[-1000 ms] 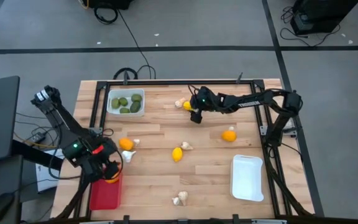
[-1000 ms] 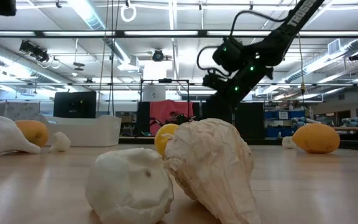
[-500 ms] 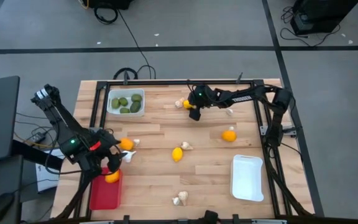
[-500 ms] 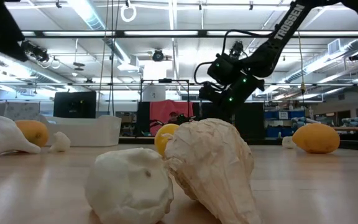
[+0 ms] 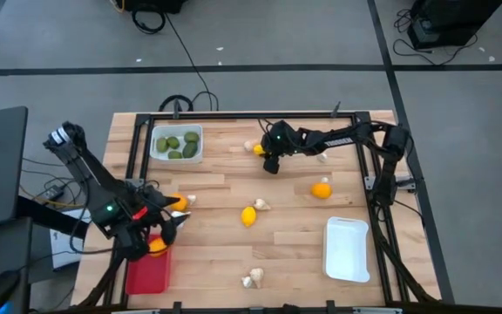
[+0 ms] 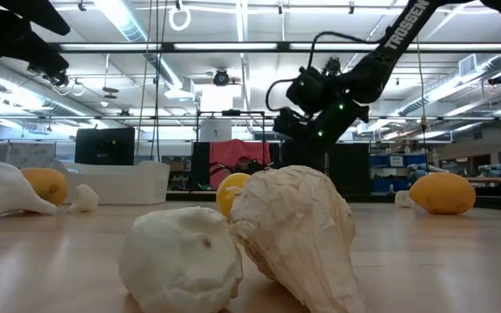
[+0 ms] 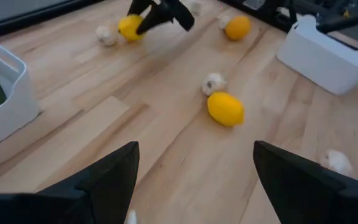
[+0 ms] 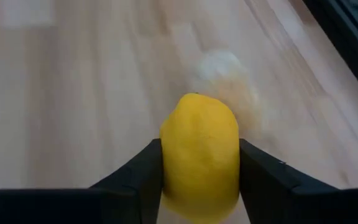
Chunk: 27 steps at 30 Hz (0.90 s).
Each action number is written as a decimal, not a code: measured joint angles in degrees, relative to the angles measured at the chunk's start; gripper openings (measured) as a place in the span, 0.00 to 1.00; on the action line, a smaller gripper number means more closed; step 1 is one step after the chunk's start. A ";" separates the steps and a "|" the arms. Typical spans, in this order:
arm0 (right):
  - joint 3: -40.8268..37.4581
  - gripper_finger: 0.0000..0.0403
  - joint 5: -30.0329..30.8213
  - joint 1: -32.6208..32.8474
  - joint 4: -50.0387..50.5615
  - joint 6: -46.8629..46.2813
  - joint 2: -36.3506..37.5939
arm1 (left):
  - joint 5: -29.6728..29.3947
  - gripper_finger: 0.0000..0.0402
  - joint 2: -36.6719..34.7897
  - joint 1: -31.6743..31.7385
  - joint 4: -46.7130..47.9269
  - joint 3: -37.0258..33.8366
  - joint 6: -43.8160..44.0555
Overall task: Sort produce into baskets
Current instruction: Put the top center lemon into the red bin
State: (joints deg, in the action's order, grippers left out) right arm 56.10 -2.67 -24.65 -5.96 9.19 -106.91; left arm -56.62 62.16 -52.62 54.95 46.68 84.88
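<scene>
In the high view's upper centre, the right gripper (image 5: 270, 160) has its jaws closed on a yellow fruit (image 8: 199, 155), far right of the red tray (image 5: 145, 272) where the left gripper (image 5: 166, 228) hovers, jaws spread and empty.

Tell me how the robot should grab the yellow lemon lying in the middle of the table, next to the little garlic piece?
Probably from straight above, pinching the lemon across its narrow middle, with the fingers on its two long sides. It lies flat on the table and is oval, so the pointy ends would likely slip. The garlic piece sits close beside one end, so the pincer should stay clear of that end.
</scene>
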 joint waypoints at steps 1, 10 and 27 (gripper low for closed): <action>0.00 0.46 0.06 0.95 -0.61 0.00 0.30 | -0.14 0.80 0.87 0.42 -0.69 0.00 0.02; 0.00 0.46 5.85 13.27 -4.04 1.34 4.86 | 0.37 0.80 6.35 8.32 -4.90 0.00 0.70; -0.03 0.47 23.67 31.94 -18.03 15.00 5.35 | 21.21 0.80 6.67 28.34 -32.84 0.00 -33.65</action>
State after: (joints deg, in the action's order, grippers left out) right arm 56.07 21.00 7.29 -23.99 24.19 -101.56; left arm -35.41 68.84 -24.27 22.11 46.68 51.23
